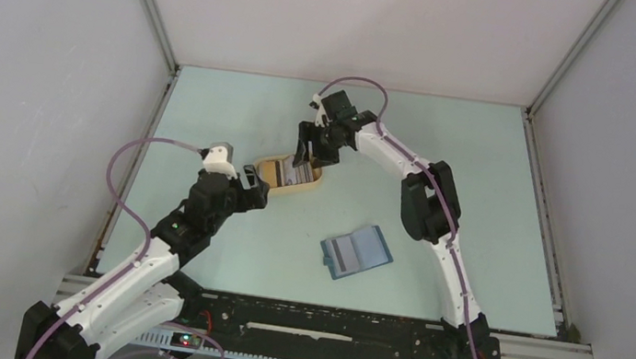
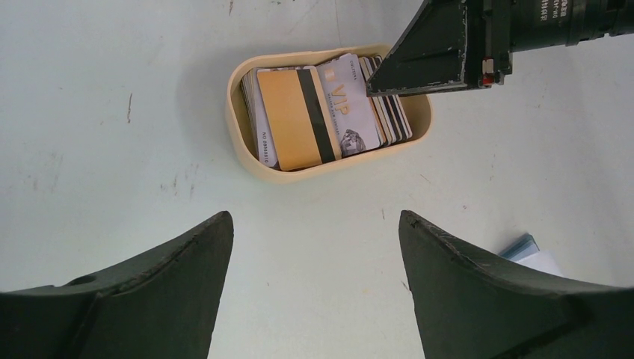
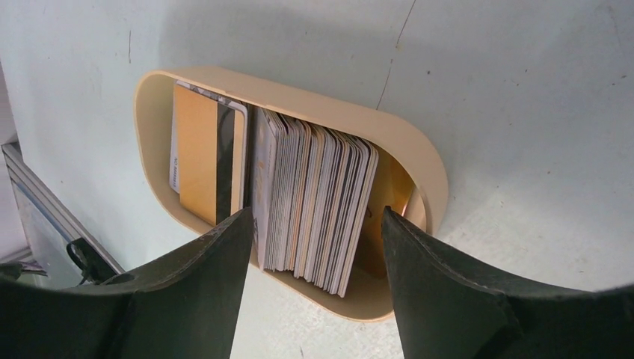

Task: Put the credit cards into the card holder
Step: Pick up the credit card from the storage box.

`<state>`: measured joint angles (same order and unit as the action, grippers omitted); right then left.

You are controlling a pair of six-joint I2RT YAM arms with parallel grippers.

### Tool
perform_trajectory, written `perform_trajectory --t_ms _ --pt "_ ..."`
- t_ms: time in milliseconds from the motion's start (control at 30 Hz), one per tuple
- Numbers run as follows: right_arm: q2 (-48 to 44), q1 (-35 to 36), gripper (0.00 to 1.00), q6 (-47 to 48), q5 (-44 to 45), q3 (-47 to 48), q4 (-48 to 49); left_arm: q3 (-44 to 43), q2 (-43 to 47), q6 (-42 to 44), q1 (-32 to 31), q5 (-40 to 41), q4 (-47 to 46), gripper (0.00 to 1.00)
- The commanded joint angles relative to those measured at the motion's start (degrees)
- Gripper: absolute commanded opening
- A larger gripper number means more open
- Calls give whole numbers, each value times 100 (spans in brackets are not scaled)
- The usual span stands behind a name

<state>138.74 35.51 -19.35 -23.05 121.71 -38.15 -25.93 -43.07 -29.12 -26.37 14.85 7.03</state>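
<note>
Many credit cards [image 3: 314, 202] in tan tray [image 3: 407, 142], right pincer [image 1: 312, 158] spread above them

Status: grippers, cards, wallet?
Left gripper open, empty. Right gripper open over mixed-colour plastic cards in tan oval tray. Teal-blue folding wallet open, apart. No obstruction seen.

The tray [image 2: 299, 174] is a creamy tan. Of the credit cards [image 3: 314, 202], one is yellow-orange with a black stripe, another pale grey with gold lettering (most of the rest show only white and dark edges). The card holder [image 1: 365, 249] is blue with a dark band, the table [image 1: 476, 219] pale mint.
</note>
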Motion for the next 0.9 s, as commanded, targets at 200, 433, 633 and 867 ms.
perform_trajectory --t_ms 200,433,633,867 --pt "189 79 73 -553 -397 108 134 107 101 -58 44 128 -132 86" --pt "19 -44 70 -659 -873 43 243 106 126 -60 44 126 -130 86" --pt "-216 -199 67 -714 -1169 -108 360 98 106 -72 44 99 -136 86" --pt "-253 -278 63 -757 -1338 -209 401 97 112 -89 44 88 -120 86"
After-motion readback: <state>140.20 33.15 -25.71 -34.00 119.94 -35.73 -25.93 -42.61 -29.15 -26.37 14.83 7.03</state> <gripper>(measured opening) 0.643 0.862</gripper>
